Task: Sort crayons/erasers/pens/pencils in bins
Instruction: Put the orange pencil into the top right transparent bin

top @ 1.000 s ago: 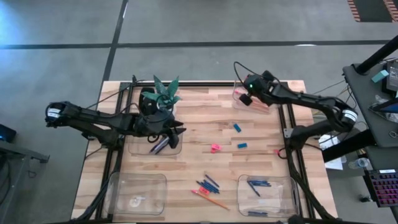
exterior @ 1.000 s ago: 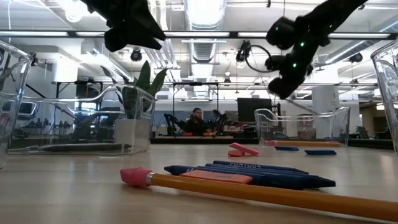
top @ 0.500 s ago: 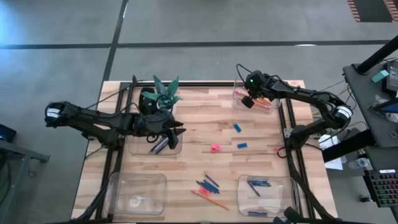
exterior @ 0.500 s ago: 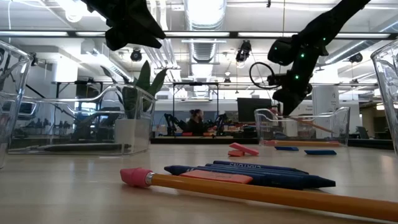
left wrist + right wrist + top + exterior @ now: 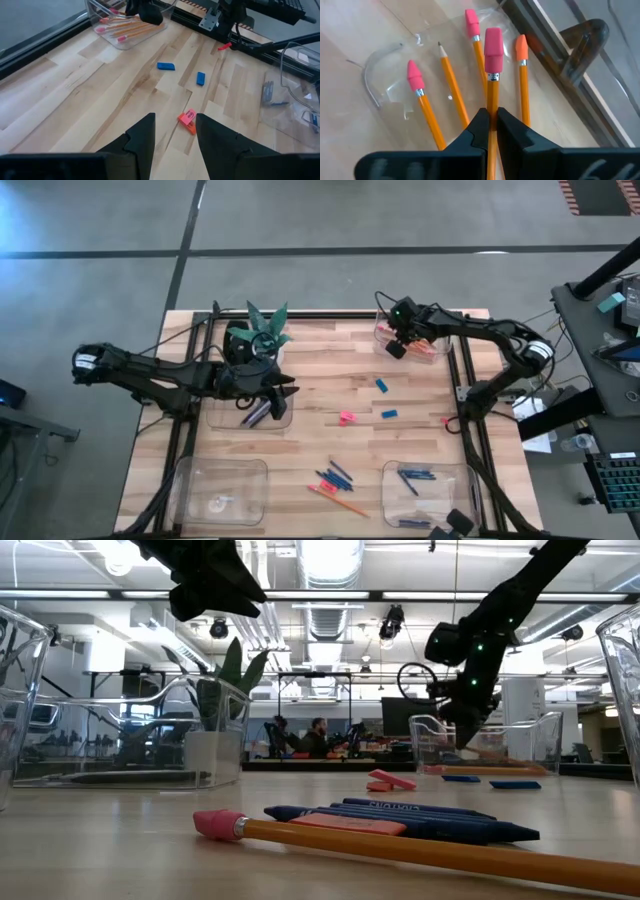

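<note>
My right gripper hangs over the far right bin and is shut on an orange pencil with a pink eraser tip. Several more pencils lie flat in that bin. My left gripper hovers open above the far left bin, beside the potted plant. A pink eraser resting on an orange-red one and two blue erasers lie mid-table. Loose blue crayons and a pencil lie between the two near bins. My right gripper pinches the pencil's shaft between its two fingers, some way behind the eraser tip. The pencil runs along the fingers and sticks out ahead of them. Its eraser end sits above the pencils lying in the bin; whether it touches them I cannot tell.
The near left bin holds a small pale item and the near right bin holds blue crayons. The far left bin holds dark sticks. A black frame runs along the table's sides. Bare wood lies around the erasers.
My right gripper has come down toward the far right bin and shifted a little toward the table's near edge, carrying the pencil with it. Its arm has folded in closer to the table's right side.
</note>
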